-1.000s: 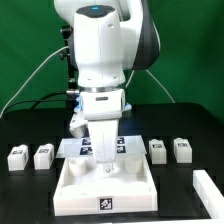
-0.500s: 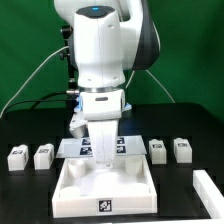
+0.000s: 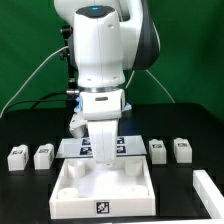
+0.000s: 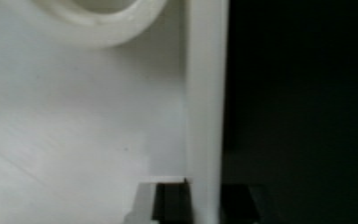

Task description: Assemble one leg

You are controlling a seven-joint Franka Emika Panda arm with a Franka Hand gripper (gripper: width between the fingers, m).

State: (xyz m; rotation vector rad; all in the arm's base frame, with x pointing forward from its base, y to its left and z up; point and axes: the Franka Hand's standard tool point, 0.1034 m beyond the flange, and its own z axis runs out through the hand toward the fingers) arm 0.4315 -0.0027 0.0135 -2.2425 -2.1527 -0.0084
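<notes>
Four small white legs with marker tags lie on the black table: two at the exterior view's left (image 3: 17,156) (image 3: 42,155) and two at its right (image 3: 157,150) (image 3: 182,149). None is held. My gripper (image 3: 103,160) is lowered at the back wall of the large white tray-like piece (image 3: 65,195). In the wrist view the gripper (image 4: 202,192) has its dark fingers (image 4: 171,205) on either side of the tray's thin wall (image 4: 206,100), shut on it. A round corner socket (image 4: 105,15) shows on the tray's floor. The legs are out of the wrist view.
The marker board (image 3: 128,146) lies just behind the tray, partly hidden by the arm. A long white block (image 3: 208,190) lies at the front of the exterior view's right. Cables hang behind the arm against the green backdrop.
The tray has slid a little toward the front and the exterior view's left, with the gripper on its back wall. The legs have not moved.
</notes>
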